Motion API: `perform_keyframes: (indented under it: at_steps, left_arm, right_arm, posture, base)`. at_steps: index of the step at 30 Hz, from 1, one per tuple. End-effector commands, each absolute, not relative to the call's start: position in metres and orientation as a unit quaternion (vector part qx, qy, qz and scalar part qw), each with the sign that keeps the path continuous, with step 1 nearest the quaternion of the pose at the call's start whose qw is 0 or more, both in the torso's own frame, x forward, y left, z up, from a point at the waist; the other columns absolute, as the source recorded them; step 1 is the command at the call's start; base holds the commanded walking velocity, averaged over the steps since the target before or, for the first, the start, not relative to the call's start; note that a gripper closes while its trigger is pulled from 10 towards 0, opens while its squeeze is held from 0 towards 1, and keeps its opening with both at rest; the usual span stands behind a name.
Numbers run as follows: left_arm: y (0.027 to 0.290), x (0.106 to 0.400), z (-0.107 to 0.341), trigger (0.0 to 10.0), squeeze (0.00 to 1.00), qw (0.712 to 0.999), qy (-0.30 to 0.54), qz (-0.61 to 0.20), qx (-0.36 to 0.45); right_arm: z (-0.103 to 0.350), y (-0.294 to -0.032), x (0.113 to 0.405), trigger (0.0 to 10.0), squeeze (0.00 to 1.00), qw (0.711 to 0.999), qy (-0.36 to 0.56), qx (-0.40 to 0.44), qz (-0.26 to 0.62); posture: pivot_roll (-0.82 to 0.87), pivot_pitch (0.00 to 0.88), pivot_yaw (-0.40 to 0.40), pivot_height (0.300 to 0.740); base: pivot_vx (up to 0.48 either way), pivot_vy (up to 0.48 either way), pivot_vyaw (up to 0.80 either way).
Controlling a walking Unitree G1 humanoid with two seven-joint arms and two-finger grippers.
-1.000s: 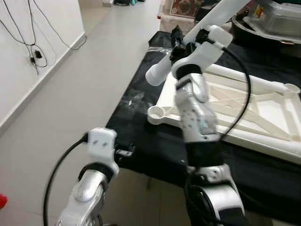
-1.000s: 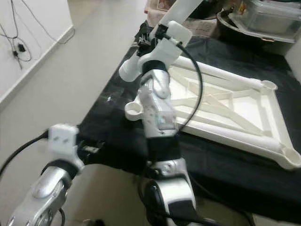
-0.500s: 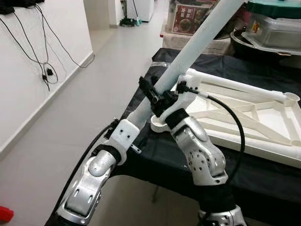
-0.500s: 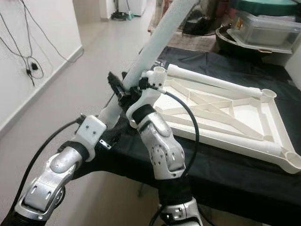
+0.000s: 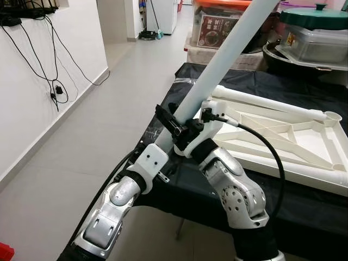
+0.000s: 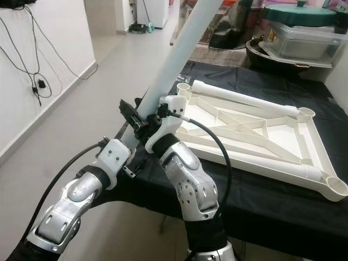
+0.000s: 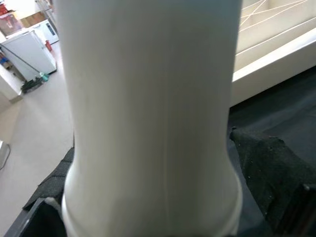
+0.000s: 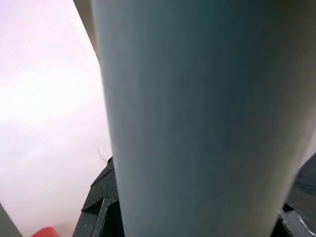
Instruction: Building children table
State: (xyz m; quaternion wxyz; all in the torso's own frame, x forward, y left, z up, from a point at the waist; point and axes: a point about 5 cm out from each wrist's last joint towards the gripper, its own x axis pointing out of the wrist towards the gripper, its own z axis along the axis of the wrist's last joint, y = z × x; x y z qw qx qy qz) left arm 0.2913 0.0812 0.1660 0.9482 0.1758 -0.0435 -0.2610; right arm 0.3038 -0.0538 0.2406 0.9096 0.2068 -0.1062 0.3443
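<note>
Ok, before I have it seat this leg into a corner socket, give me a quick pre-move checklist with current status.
1. Leg held: white table leg is gripped low down by the right gripper, with the left gripper at its lower end. Ok.
2. Leg upright: it leans steeply, top end away from the robot. Not ok.
3. Tabletop ready: white tabletop frame lies underside up on the black cloth. Ok.
4. Target socket: near corner socket is open. Ok.
5. Leg end over socket: the lower end sits off the table edge. Not ok.
6. Finger contact on the leg: the right gripper's fingers are closed on it, ok; for the left gripper's, cannot tell.
</note>
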Motion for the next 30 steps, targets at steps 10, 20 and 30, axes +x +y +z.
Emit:
perform_keyframes:
  at_steps: [10,20,30]
  left_arm:
    - [0.052,0.284,0.162,10.0,0.00,0.935,-0.050,-0.309,0.166]
    - [0.045,0.280,0.159,0.0,0.00,0.930,-0.050,-0.326,0.162]
    - [0.049,0.279,0.157,0.0,0.00,0.931,-0.051,-0.323,0.160]
  right_arm:
    - [0.242,-0.048,0.300,10.0,0.00,0.906,-0.112,0.195,0.359]
    - [0.236,-0.049,0.298,10.0,0.00,0.908,-0.109,0.184,0.360]
    - [0.231,-0.050,0.298,10.0,0.00,0.911,-0.104,0.175,0.358]
  posture:
    - [0.09,0.044,-0.041,0.740]
    - [0.09,0.046,-0.035,0.740]
    - [0.09,0.044,-0.031,0.740]
  base:
    - [0.000,0.000,0.00]
    - [0.000,0.000,0.00]
    - [0.000,0.000,0.00]
